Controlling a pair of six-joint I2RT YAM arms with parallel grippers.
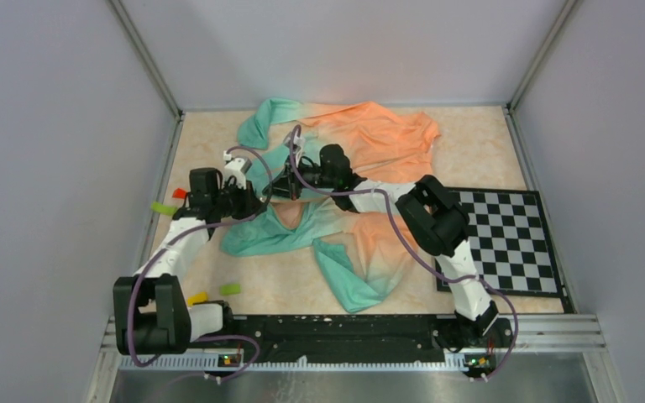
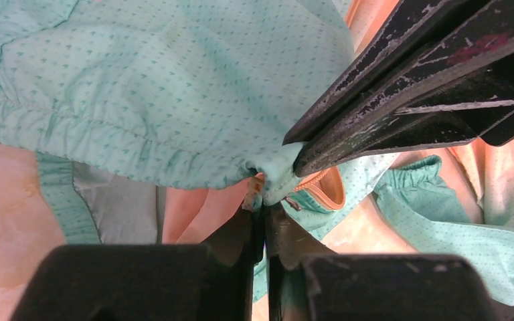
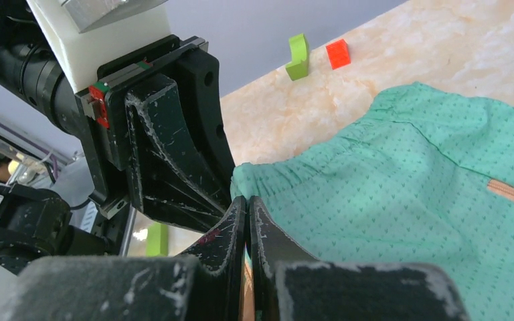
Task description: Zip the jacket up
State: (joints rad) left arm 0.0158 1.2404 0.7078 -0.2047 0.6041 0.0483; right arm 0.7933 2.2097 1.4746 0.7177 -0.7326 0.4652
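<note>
The jacket [image 1: 361, 143], teal fading to orange, lies crumpled across the table's middle and back. Both grippers meet at one bunched corner of its teal hem. My left gripper [image 1: 262, 191] is shut on that hem corner [image 2: 268, 175], next to the orange zipper tape [image 2: 321, 188]. My right gripper [image 1: 289, 180] is shut on the same teal hem [image 3: 244, 187] from the other side, its fingers [image 2: 401, 87] nearly touching the left fingers [image 3: 174, 167]. The fabric there is lifted off the table. The zipper slider is not clearly visible.
A checkerboard [image 1: 504, 239] lies at the right. Small blocks lie at the left: a green one [image 1: 164, 207] and a red one [image 1: 179, 193], plus yellow [image 1: 196, 297] and green [image 1: 230, 289] ones near the front. Enclosure walls stand on three sides.
</note>
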